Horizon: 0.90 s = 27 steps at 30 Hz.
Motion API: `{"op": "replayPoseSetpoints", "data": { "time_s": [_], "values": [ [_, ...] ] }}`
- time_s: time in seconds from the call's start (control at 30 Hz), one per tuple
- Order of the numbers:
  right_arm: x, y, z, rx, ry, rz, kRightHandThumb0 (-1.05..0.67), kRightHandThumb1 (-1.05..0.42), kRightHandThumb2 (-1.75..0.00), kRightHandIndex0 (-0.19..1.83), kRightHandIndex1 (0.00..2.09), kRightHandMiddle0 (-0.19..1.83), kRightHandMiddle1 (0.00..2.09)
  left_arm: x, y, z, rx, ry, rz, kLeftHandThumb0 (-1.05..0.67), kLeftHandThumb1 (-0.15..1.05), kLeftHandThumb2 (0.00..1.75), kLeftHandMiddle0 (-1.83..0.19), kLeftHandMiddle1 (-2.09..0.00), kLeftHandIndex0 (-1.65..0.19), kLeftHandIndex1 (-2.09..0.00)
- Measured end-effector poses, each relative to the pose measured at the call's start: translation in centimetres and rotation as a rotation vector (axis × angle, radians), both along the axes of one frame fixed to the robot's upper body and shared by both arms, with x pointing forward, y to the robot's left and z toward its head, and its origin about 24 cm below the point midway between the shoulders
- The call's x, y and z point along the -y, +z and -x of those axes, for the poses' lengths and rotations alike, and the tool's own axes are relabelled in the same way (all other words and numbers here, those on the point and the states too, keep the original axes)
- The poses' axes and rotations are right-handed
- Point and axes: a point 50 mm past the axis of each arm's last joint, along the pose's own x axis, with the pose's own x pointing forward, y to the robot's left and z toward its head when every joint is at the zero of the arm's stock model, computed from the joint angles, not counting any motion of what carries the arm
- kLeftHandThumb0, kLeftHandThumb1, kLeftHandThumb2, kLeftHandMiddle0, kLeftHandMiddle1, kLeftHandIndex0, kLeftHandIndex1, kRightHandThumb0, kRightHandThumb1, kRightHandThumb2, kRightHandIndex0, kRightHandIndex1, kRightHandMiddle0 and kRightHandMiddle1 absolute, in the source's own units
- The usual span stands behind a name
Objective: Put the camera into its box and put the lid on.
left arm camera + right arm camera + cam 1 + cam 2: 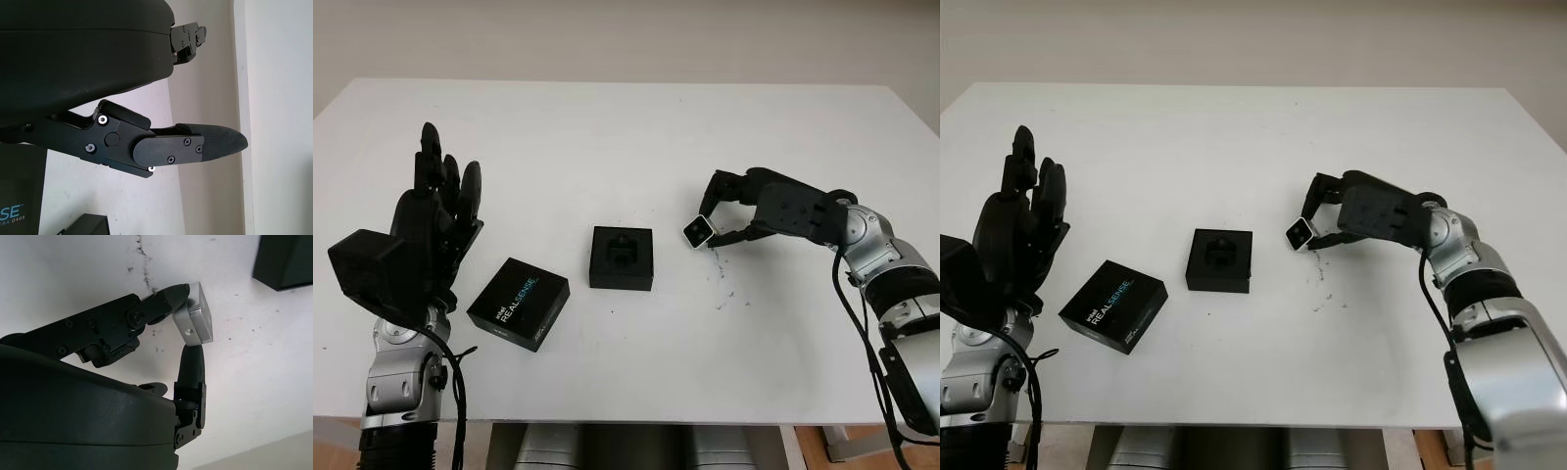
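Note:
A small silver camera (696, 232) is pinched in my right hand (715, 223), lifted slightly off the table right of the box. In the right wrist view the camera (195, 320) sits between two black fingertips (191, 357). The open black box (622, 258) with a foam insert stands at the table's middle. Its lid (519, 304), black with REALSENSE lettering, lies flat to the box's left. My left hand (435, 211) is open and raised upright at the left side, beside the lid.
The white table (626, 137) has dark scuff marks (724, 284) just below the right hand. Its front edge runs close to both arms.

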Motion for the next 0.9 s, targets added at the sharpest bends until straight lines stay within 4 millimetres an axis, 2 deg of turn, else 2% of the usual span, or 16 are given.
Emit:
{"op": "replayPoseSetpoints", "data": {
  "time_s": [0.43,0.7,0.8,0.9],
  "values": [
    [0.7,1.1,0.8,0.057,0.012,-0.134,-0.35,-1.00,-0.05,0.33,0.04,0.23,1.79,-0.1,-0.1,0.0,-0.014,-0.007,0.006,-0.78,1.05,0.46,0.15,-0.05,0.17,-0.05],
    [1.0,2.6,0.8,0.074,0.001,-0.245,-0.38,-1.01,-0.06,0.31,0.04,0.20,1.89,0.0,-0.1,0.0,-0.014,-0.017,0.007,-0.77,1.05,0.45,0.16,-0.05,0.18,-0.05],
    [0.5,3.0,1.0,0.078,0.008,-0.310,-0.37,-1.02,-0.06,0.26,0.02,0.17,1.86,0.0,-0.1,0.0,-0.014,-0.018,0.008,-0.77,1.05,0.45,0.15,-0.05,0.18,-0.05],
    [-0.4,2.4,1.4,0.071,0.017,-0.398,-0.35,-1.02,-0.06,0.23,0.01,0.18,1.86,0.0,-0.1,0.0,-0.014,-0.018,0.009,-0.77,1.05,0.45,0.15,-0.05,0.18,-0.05]
  ]
}}
